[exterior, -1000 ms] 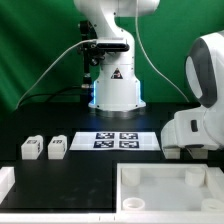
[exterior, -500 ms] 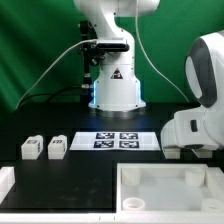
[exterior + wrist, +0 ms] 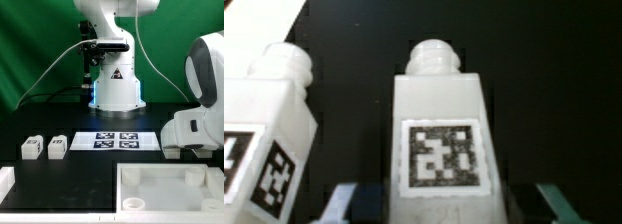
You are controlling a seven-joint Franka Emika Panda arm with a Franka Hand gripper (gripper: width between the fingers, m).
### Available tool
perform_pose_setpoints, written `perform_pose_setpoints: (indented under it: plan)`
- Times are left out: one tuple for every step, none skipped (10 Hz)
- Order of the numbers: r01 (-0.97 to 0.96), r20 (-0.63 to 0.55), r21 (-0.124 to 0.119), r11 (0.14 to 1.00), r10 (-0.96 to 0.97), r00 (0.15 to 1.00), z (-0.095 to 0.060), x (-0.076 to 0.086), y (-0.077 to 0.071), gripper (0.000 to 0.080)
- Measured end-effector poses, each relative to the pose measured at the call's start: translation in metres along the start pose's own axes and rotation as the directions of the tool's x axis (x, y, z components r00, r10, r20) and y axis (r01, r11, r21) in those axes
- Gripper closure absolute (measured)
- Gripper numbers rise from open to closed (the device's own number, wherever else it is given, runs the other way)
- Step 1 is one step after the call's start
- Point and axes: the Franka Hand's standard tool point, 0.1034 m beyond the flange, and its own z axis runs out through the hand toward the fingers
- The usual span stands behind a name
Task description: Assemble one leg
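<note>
In the wrist view a white leg (image 3: 441,130) with a rounded peg end and a black square tag lies on the black table, right between my fingers. My gripper (image 3: 446,205) is closed on the leg; one fingertip (image 3: 342,200) and the other stand on either side of the leg, gripping it. A second leg (image 3: 269,130) lies beside it. In the exterior view two more alike legs (image 3: 31,148) (image 3: 57,147) stand at the exterior view's left. There my gripper shows below the arm's white casing (image 3: 200,100).
The marker board (image 3: 115,140) lies in the middle of the table in front of the robot base (image 3: 115,85). A large white tray-like base (image 3: 170,185) sits at the front right. Another white part (image 3: 5,185) shows at the front left edge.
</note>
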Motion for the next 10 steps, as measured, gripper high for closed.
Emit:
perform_pose_setpoints:
  plan:
    - [0.000, 0.000, 0.000, 1.000, 0.000, 1.000, 0.000, 0.000, 0.000, 0.0509]
    - [0.000, 0.000, 0.000, 1.000, 0.000, 1.000, 0.000, 0.000, 0.000, 0.0509]
    - [0.014, -0.010, 0.000, 1.000, -0.014, 1.000, -0.005, 0.001, 0.001, 0.0509]
    - [0.033, -0.046, 0.005, 0.999, -0.033, 0.998, -0.025, -0.002, 0.003, 0.0509]
    - [0.046, -0.055, 0.007, 0.999, -0.045, 0.997, -0.046, -0.012, 0.009, 0.0508]
    - [0.053, -0.119, 0.018, 0.998, -0.050, 0.992, -0.071, -0.014, 0.012, 0.0508]
    - [0.058, -0.232, 0.026, 0.998, -0.050, 0.972, -0.100, -0.020, 0.016, 0.0508]
    - [0.054, -0.344, 0.032, 0.998, -0.039, 0.938, -0.120, -0.029, 0.023, 0.0508]
    - [0.054, -0.394, 0.029, 0.998, -0.038, 0.919, -0.134, -0.042, 0.031, 0.0508]
    - [0.050, -0.471, 0.013, 0.999, -0.038, 0.882, -0.162, -0.049, 0.036, 0.0508]
